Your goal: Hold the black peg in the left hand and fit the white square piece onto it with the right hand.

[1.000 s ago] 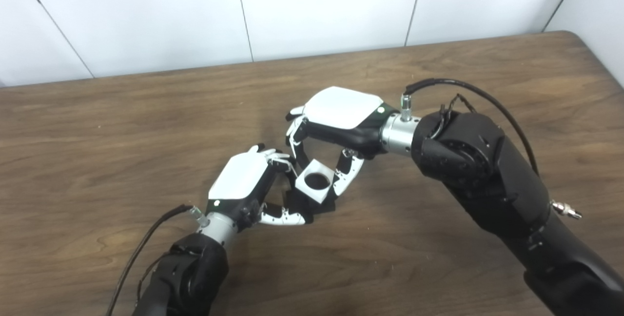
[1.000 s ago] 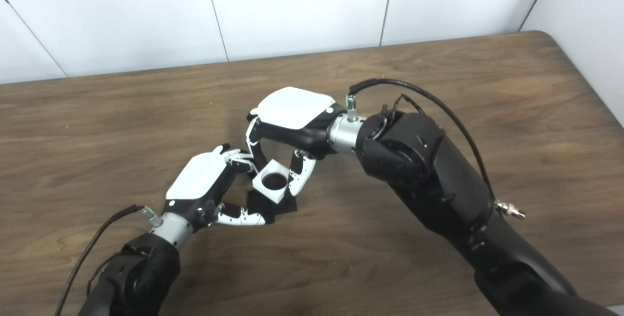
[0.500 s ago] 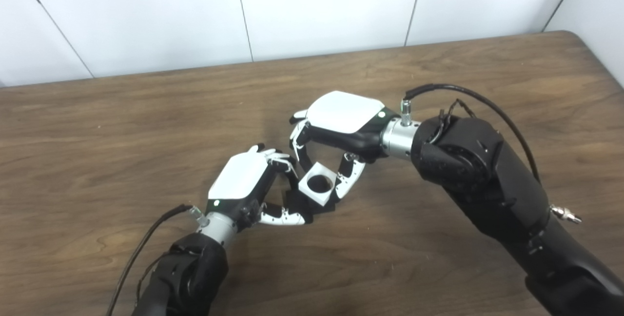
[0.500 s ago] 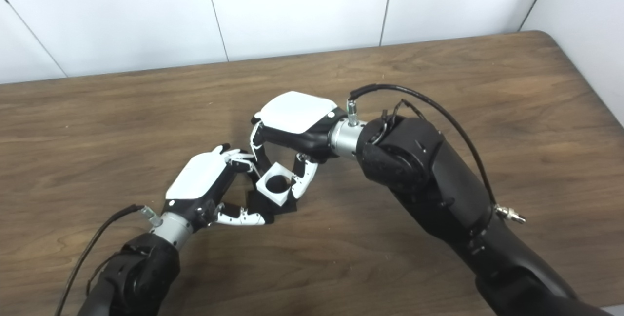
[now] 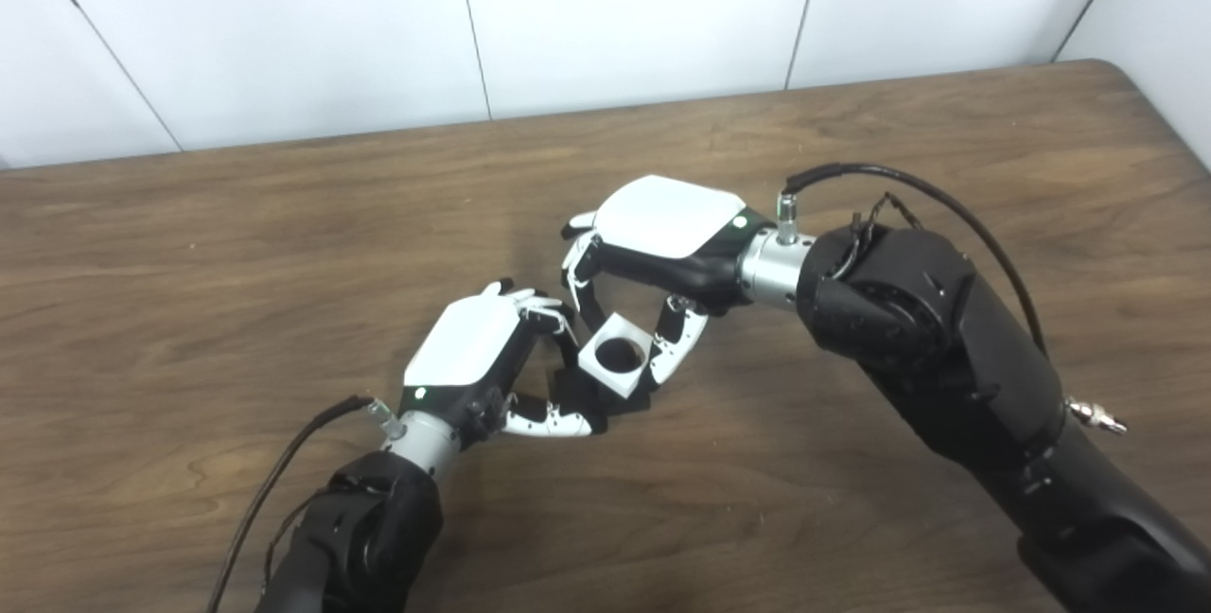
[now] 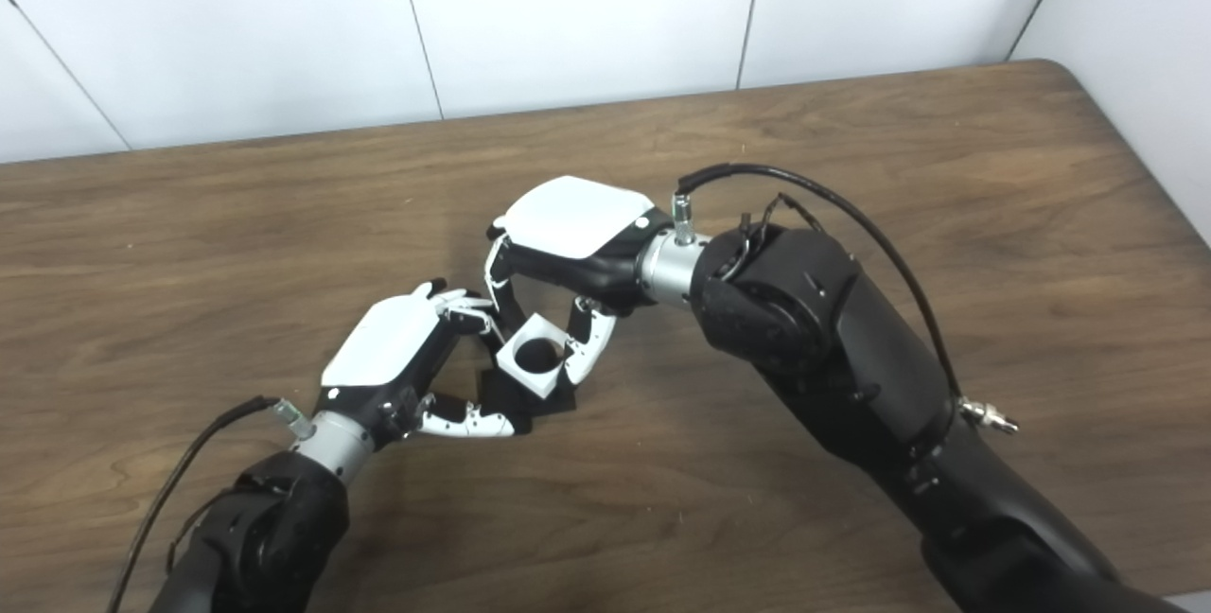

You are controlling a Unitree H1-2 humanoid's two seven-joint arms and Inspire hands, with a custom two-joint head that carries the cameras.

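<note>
A: Left eye view: where is the white square piece (image 5: 613,356) sitting?

B: It is resting between the fingers and thumb of the right robot hand (image 5: 653,244), its round hole facing up toward the camera. It is lying directly over the black peg (image 5: 575,391), of which only dark parts are showing beneath and beside it.

A: And the left robot hand (image 5: 478,358)?

B: It is closing around the black peg, fingers curled above and thumb reaching along below. The right robot hand is pinching the white square piece at two opposite sides.

A: Which step is this?

B: By my reading, the fitting itself: hole and peg are meeting, though whether the piece is fully seated cannot be told.

A: What is the next move calling for?

B: Probably a straight push along the peg's axis, with the left robot hand bracing against it; any tilt could be jamming the hole.

A: Is room limiting anything?

B: Hardly. The work is happening mid-tabletop (image 5: 236,244), well apart from every edge; only the two sets of fingers are crowding each other.
</note>
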